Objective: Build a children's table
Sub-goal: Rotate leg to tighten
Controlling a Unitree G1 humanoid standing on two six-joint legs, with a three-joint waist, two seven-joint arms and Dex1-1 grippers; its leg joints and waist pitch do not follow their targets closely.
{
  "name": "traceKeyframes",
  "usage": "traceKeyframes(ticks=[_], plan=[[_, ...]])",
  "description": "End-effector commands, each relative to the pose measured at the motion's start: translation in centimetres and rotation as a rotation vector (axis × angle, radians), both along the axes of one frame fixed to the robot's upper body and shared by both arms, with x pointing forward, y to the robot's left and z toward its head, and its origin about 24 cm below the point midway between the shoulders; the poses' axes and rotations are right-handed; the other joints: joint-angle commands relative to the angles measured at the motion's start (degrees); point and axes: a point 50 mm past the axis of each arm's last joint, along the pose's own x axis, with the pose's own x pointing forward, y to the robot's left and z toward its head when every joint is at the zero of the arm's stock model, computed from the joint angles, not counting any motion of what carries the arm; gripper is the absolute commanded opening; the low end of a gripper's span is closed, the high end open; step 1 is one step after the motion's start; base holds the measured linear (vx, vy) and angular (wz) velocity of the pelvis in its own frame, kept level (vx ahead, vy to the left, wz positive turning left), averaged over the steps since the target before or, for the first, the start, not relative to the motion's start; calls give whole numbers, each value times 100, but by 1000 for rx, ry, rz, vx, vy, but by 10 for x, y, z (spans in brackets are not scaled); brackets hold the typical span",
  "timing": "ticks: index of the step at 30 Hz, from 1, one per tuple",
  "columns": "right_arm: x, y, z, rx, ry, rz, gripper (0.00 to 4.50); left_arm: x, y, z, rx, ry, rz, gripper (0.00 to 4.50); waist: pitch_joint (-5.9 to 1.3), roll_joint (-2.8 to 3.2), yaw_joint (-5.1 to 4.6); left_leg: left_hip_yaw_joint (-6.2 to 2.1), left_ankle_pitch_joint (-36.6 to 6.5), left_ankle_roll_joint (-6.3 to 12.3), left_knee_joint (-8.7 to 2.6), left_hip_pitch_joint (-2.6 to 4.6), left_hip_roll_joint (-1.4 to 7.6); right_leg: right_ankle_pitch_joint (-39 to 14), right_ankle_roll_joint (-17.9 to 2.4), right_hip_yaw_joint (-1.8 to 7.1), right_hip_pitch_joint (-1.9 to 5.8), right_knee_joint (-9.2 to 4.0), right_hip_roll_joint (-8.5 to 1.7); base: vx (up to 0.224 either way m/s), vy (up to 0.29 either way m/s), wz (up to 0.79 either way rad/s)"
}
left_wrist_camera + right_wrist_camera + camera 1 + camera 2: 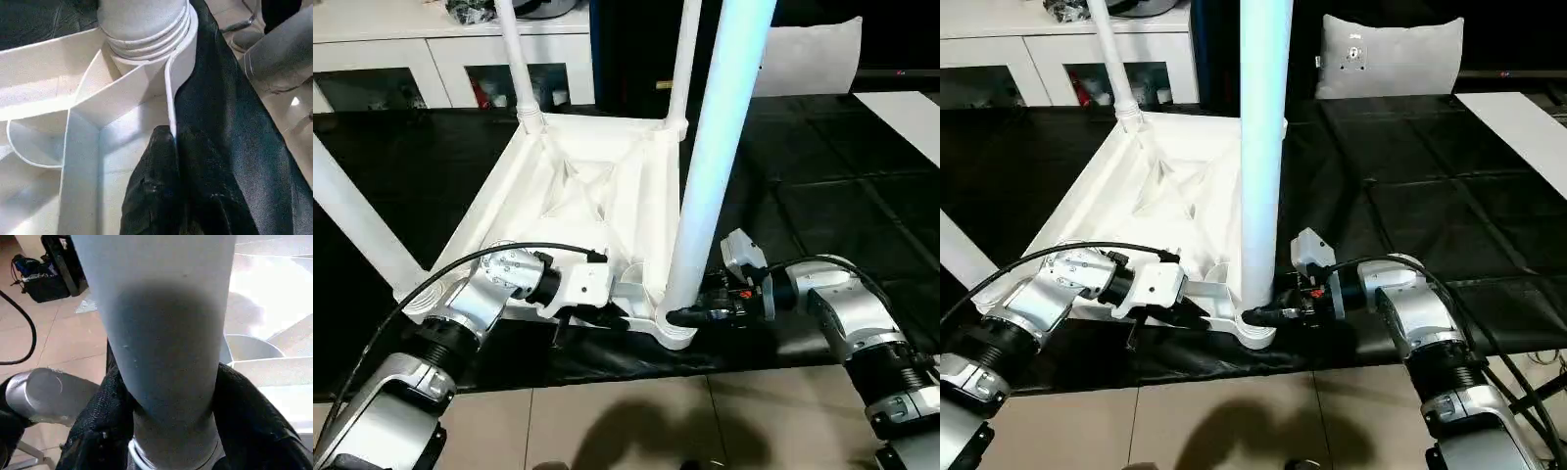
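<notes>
The white table top lies upside down on a black mat, ribbed underside up, with four white legs standing in its corner sockets. My right gripper is shut on the near right leg just above its socket; in the right wrist view black fingers press both sides of that leg. My left gripper is shut on the top's near rim beside that socket; in the left wrist view the rim wall runs down between the dark fingers. The near left leg leans outward.
A white cabinet with glass doors stands behind the mat. A grey cushion leans at the back right, with a white board at the right edge. Tiled floor begins just in front of the table top.
</notes>
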Motion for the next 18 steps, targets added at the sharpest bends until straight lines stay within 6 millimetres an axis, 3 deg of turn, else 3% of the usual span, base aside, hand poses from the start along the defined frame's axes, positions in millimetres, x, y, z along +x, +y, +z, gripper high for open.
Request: traceKeyframes(ticks=[1,4,6,7,8,10,11,12,13,14,15,16,17,18], plan=[[-2,6,2,54,11,-30,197,-10,-7,-14,18,90,-5,0,-447,-41,-24,176,-275,537,-398,-104,4,-1444,-895,326,519,-270,-132,0,0,0],[-1,12,-6,24,16,-151,197,-7,-10,-14,-23,115,118,0,-424,-24,-54,180,-308,458,-423,-108,3,-1555,-844,328,527,-283,-128,0,0,0],[6,20,-11,29,17,-292,197,-6,-16,-12,-65,133,207,0,-358,-41,-102,196,-753,305,-456,-99,-39,-2352,-562,289,522,-394,-116,0,0,0],[9,23,-12,34,20,-343,197,-6,-18,-12,-81,142,233,0,-315,-57,-177,204,-1104,193,-442,-70,-97,-3080,-252,225,498,-511,-105,0,0,0],[11,24,-13,38,21,-368,197,-6,-20,-11,-91,147,243,0,-317,-44,-270,200,-1298,140,-410,-12,-134,-3522,-32,167,457,-597,-102,0,0,0],[18,33,-15,40,28,-474,197,-4,-30,-9,-126,143,311,0,-303,-28,-432,171,-1494,159,-382,-46,-161,-3773,229,54,462,-706,-68,-26,2,-4],[24,38,-17,39,33,-539,197,-2,-36,-7,-144,134,353,0,-300,14,-541,162,-1657,169,-354,-4,-158,-3846,328,-49,446,-782,-58,0,0,0],[31,45,-19,35,41,-635,197,1,-45,-5,-160,122,408,0,-298,25,-626,144,-1756,186,-349,-1,-149,-3834,358,-118,458,-826,-55,0,0,0],[36,51,-21,29,42,-717,197,4,-51,-4,-170,107,453,0,-286,43,-790,74,-1989,160,-365,-80,-106,-3796,507,-258,554,-872,-30,0,0,0],[40,55,-22,22,42,-779,197,6,-56,-2,-175,96,491,0,-277,133,-827,29,-2182,159,-396,-58,-40,-3731,509,-299,597,-881,-51,0,0,0],[41,56,-22,20,41,-795,197,6,-58,-2,-176,93,500,0,-230,207,-961,-141,-2866,217,-631,-155,249,-3070,373,-258,807,-582,-87,0,0,0],[48,61,-25,-2,59,-912,197,13,-66,1,-185,54,572,0,-201,265,-871,-310,-3626,234,-934,-188,574,-1675,-72,185,911,164,-155,-29,-50,-9],[51,64,-25,9,67,-953,197,16,-71,3,-191,33,611,0,-169,163,-882,-285,-3837,212,-1001,-86,582,-1348,-216,305,801,175,-151,-29,-50,-9],[53,66,-25,19,72,-977,197,19,-73,4,-195,20,634,0,-142,-43,-928,0,-3698,143,-558,281,25,-3247,60,95,420,-607,-4,0,0,0]])
